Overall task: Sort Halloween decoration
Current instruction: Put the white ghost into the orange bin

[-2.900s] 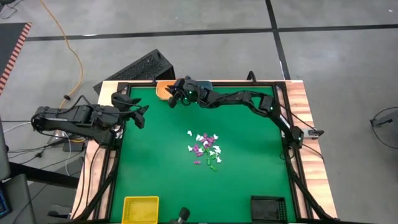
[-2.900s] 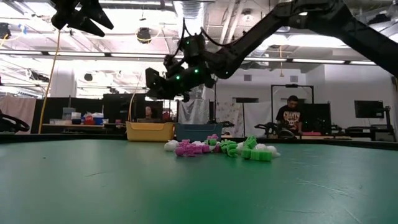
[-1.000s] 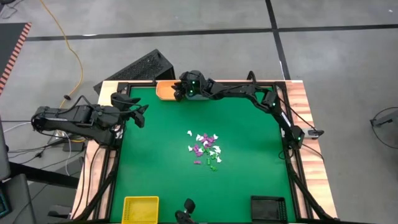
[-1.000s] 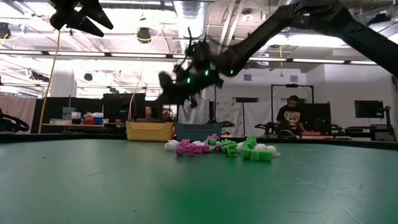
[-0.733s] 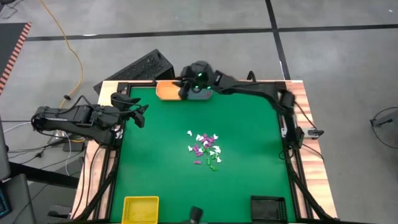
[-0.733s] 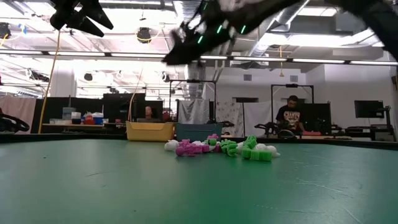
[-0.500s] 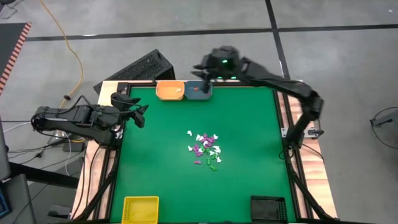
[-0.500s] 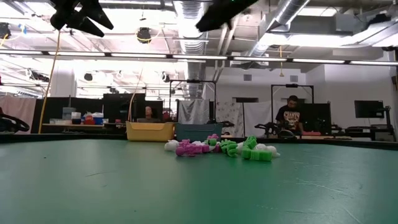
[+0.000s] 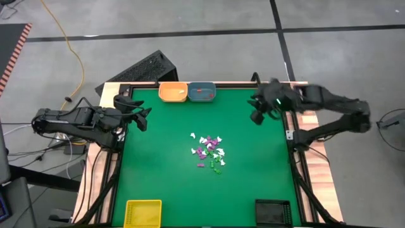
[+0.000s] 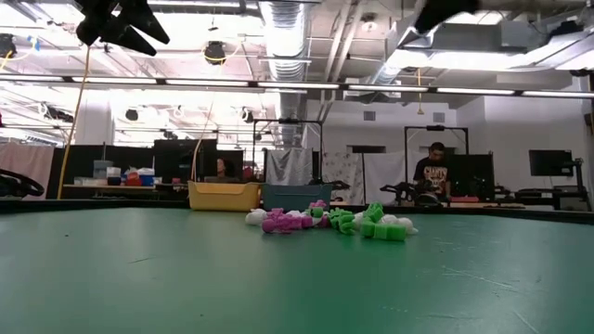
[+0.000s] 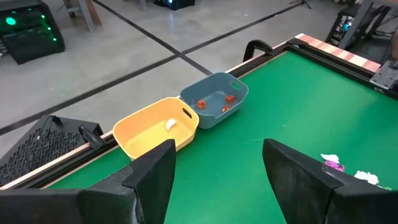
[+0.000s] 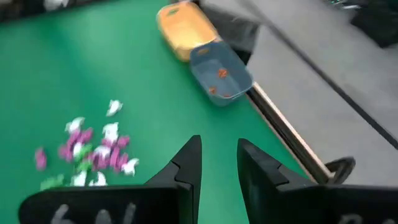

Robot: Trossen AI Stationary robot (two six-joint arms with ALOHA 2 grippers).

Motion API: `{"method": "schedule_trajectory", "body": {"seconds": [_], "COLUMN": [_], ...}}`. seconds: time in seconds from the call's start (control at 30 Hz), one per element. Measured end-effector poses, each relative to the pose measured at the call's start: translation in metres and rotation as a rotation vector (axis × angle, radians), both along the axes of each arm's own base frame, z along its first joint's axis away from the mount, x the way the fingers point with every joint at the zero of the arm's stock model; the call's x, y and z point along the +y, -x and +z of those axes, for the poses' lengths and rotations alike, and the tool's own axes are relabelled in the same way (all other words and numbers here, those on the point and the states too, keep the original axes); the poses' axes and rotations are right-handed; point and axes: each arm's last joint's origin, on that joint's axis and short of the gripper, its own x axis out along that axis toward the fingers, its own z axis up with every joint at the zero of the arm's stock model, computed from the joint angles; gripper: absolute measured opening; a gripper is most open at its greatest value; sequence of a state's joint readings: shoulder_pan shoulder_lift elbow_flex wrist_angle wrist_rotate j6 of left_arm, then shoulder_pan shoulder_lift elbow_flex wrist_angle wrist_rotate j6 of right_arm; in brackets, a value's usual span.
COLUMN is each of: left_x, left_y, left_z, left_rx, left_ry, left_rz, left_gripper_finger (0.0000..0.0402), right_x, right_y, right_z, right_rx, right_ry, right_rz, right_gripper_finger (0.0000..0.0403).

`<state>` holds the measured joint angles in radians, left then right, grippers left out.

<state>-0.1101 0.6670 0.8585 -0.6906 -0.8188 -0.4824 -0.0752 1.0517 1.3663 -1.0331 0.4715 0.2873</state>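
My right gripper (image 9: 258, 113) hangs at the table's right edge — fingers a narrow gap apart, holding nothing. Trinket pile (image 9: 209, 152) lies mid-table, well apart from it. My left gripper (image 9: 137, 112) waits at the left edge, fingers spread, empty.

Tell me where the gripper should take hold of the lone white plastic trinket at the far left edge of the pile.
Grip that lone white plastic trinket across its whole body, coming straight down from above. It is far smaller than the right gripper and lies flat on the green table, slightly apart from the pile of trinkets, so the fingers probably have room on either side.
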Motion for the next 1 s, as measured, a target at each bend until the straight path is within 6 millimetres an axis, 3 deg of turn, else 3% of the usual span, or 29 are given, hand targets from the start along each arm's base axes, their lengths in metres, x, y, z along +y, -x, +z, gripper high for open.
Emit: {"method": "schedule_trajectory", "body": {"seconds": [0.13, 0.3, 0.47, 0.87, 1.0], "left_x": [0.000, 0.000, 0.000, -0.001, -0.001], "left_y": [0.000, 0.000, 0.000, -0.007, -0.012], "left_z": [0.000, 0.000, 0.000, -0.003, -0.006], "left_rx": [-0.006, -0.006, -0.007, 0.021, 0.029], "left_ry": [0.006, 0.007, 0.008, 0.009, 0.021], "left_rz": [0.003, 0.002, 0.003, 0.004, 0.011], "left_gripper_finger": [0.0231, 0.0231, 0.0231, 0.0231, 0.0231], "right_x": [0.021, 0.040, 0.053, 0.070, 0.074], "right_y": [0.003, -0.010, -0.026, -0.083, -0.098], "right_z": [-0.048, -0.111, -0.161, -0.240, -0.250], "right_rx": [-0.100, -0.142, -0.170, -0.146, -0.216], "right_ry": [-0.001, -0.023, -0.010, -0.001, -0.036], "right_rz": [-0.081, -0.142, -0.187, -0.202, -0.187], "right_gripper_finger": [0.0095, 0.0095, 0.0095, 0.0095, 0.0097]}}
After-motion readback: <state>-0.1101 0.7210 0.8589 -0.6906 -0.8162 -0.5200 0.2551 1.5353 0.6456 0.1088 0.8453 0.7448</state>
